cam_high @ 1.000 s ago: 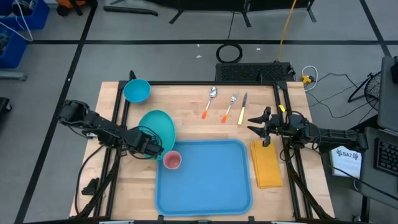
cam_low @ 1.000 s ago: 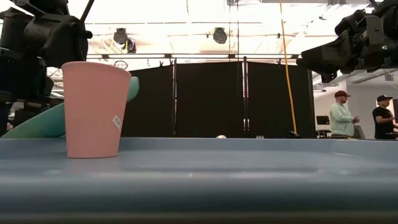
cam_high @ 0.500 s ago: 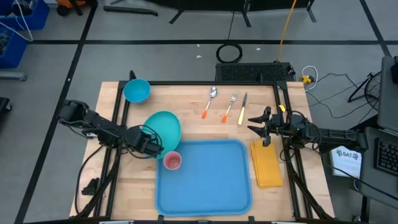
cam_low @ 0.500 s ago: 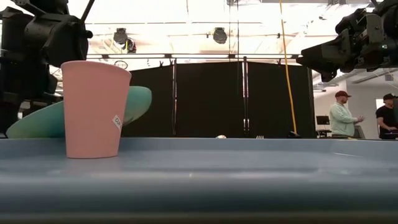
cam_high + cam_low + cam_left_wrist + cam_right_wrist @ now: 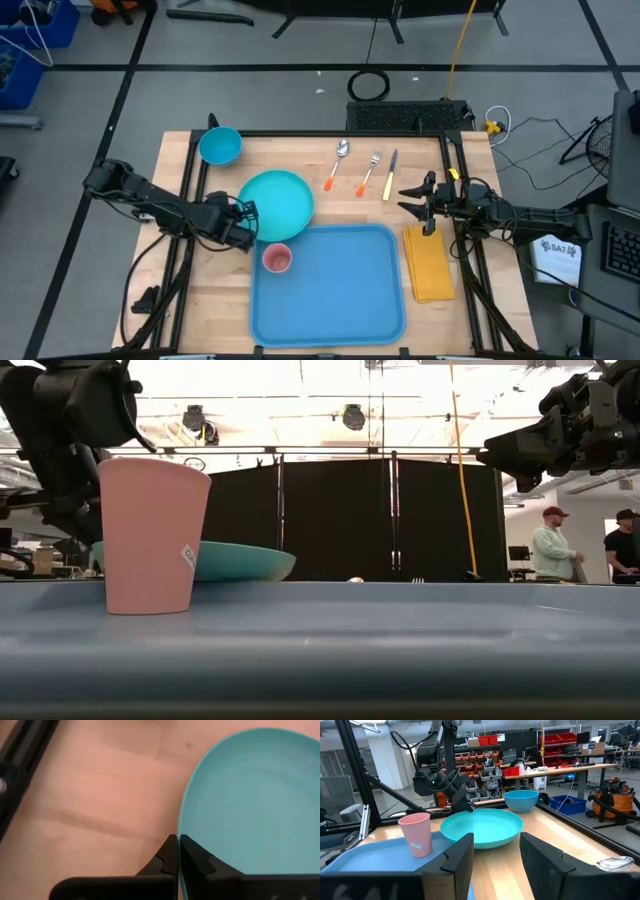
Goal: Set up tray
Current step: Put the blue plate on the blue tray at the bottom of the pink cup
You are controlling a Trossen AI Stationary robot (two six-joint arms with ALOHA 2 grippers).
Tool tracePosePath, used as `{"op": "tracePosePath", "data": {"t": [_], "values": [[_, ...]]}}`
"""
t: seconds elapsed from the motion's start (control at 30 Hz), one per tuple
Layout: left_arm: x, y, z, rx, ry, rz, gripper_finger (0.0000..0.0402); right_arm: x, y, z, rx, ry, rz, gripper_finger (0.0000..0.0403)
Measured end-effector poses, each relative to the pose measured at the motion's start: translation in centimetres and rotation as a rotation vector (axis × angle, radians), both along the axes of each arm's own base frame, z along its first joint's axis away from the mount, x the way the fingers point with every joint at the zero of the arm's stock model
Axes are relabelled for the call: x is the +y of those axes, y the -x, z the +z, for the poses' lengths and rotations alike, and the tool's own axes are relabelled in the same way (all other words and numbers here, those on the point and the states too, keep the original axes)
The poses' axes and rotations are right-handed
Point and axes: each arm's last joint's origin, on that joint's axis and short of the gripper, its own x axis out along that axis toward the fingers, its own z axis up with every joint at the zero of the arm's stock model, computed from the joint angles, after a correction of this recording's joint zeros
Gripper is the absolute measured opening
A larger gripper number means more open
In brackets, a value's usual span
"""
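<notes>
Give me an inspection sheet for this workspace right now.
Surface: wooden table.
Job's things: tray flat, pink cup upright in its corner; plate level, rim held by the left gripper; napkin beside the tray; spoon, fork, knife in a row.
Clutter: blue bowl.
Grippers: left shut on plate; right gripper open above the napkin.
Cables: on the floor.
Surroundings: two people in the background.

table [image 5: 300, 170]: wooden | tray [image 5: 340, 290] 6 o'clock | napkin [image 5: 430, 262] 4 | cutlery [image 5: 365, 170] 12 | bowl [image 5: 220, 146] 10
</notes>
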Motion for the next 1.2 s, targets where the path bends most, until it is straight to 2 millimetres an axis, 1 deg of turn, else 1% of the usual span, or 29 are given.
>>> {"op": "tracePosePath", "data": {"t": [0.1,0.23,0.33,0.47,0.57,0.7,0.8,0.87,0.93,0.97,1.0,1.07,1.1,1.2], "values": [[0.1,-0.1,0.1,-0.017,-0.043,-0.016,0.0004,0.0,0.0,0.0,0.0,0.0,0.0,0.0153],[0.2,-0.7,0.7,-0.083,-0.167,-0.063,0.0004,0.0,0.0,0.0,0.0,0.002,0.0,0.0153],[0.3,-1.1,1.7,-0.127,-0.242,-0.096,0.0004,0.0,0.0,0.0,0.0,0.003,-0.001,0.0153],[0.3,-1.7,3.7,-0.187,-0.35,-0.136,0.0004,0.0,0.0,0.0,0.0,0.003,-0.001,0.0153],[0.3,-2.2,5.8,-0.212,-0.419,-0.181,0.0004,0.0,0.0,0.0,0.0,0.003,-0.002,0.0153],[-0.2,-3.6,9.4,-0.228,-0.446,-0.303,0.0004,0.0,0.0,0.0,0.0,0.003,-0.002,0.0153],[-1.0,-5.5,12.9,-0.266,-0.441,-0.481,0.0004,0.0,0.0,0.0,0.0,0.003,-0.003,0.0153],[-1.7,-6.9,15.2,-0.332,-0.418,-0.645,0.0004,0.0,0.0,0.0,0.0,0.003,-0.003,0.0153],[-2.5,-8.3,16.9,-0.411,-0.381,-0.823,0.0004,0.0,0.0,0.0,0.0,0.003,-0.003,0.0153],[-2.8,-8.9,17.3,-0.439,-0.354,-0.894,0.0004,0.0,0.0,0.0,0.0,0.003,-0.004,0.0153],[-3.1,-9.4,17.4,-0.453,-0.315,-0.946,0.0004,0.0,0.0,0.0,0.0,0.003,-0.004,0.0153],[-3.7,-10.4,16.9,-0.456,-0.203,-0.995,0.0004,0.0,0.0,0.0,0.0,0.003,-0.004,0.0153],[-4.0,-10.8,16.4,-0.447,-0.136,-0.999,0.0004,0.0,0.0,0.0,0.0,0.002,-0.004,0.0153],[-4.9,-12.3,13.5,-0.382,0.051,-0.992,0.0004,0.0,0.0,0.0,0.0,0.001,-0.004,0.0153]]}}
